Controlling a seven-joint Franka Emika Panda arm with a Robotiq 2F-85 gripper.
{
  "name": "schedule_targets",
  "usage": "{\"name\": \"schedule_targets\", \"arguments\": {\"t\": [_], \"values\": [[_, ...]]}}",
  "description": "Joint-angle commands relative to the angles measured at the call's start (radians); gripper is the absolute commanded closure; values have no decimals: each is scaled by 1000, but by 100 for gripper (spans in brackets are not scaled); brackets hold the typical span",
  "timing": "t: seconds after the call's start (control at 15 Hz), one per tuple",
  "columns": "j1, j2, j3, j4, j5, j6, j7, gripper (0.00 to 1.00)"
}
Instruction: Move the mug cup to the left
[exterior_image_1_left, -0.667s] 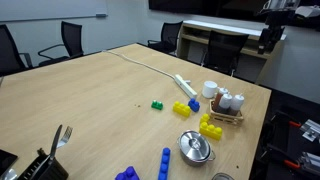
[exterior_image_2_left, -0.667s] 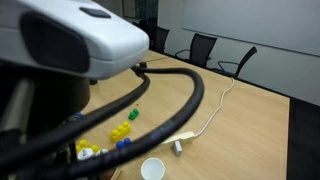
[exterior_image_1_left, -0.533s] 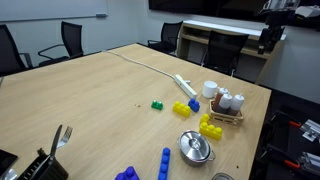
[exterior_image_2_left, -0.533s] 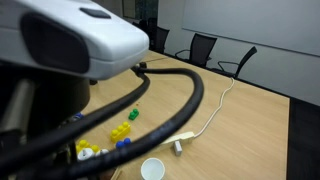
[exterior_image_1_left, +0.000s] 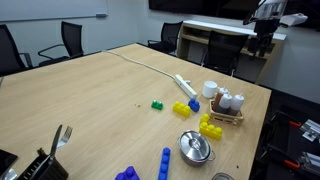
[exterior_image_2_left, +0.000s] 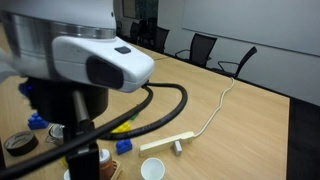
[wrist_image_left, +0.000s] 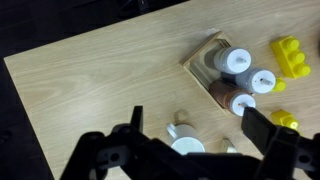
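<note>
The white mug (exterior_image_1_left: 210, 90) stands upright near the table's far right side, next to a wooden shaker holder. It also shows in an exterior view (exterior_image_2_left: 152, 169) and in the wrist view (wrist_image_left: 186, 146), seen from above with its handle to the upper left. My gripper (exterior_image_1_left: 264, 38) hangs high above the table's far right side. In the wrist view the gripper (wrist_image_left: 193, 118) is open and empty, with its dark fingers spread either side of the mug far below.
A wooden holder with shakers (exterior_image_1_left: 228, 104) (wrist_image_left: 236, 73) sits beside the mug. Yellow blocks (exterior_image_1_left: 210, 127), a blue block (exterior_image_1_left: 193, 104), a green block (exterior_image_1_left: 157, 105), a metal pot (exterior_image_1_left: 196, 148) and a white power strip with cable (exterior_image_1_left: 183, 84) lie on the table. Chairs stand behind.
The arm has swung: my gripper shifted slightly left in an exterior view, and the arm's body turned in the close view, uncovering more of the table. The mug has not moved.
</note>
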Motion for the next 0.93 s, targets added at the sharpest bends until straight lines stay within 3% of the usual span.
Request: {"name": "schedule_targets", "arguments": {"t": [0.0,0.47,0.67,0.87], "values": [[-2,15,4,9,1,1,-1,0],[-2,41,4,33,13,0,19,0],[-1,145,5,110,118,-12,156,0],[-4,265,4,184,176,51,293,0]]}}
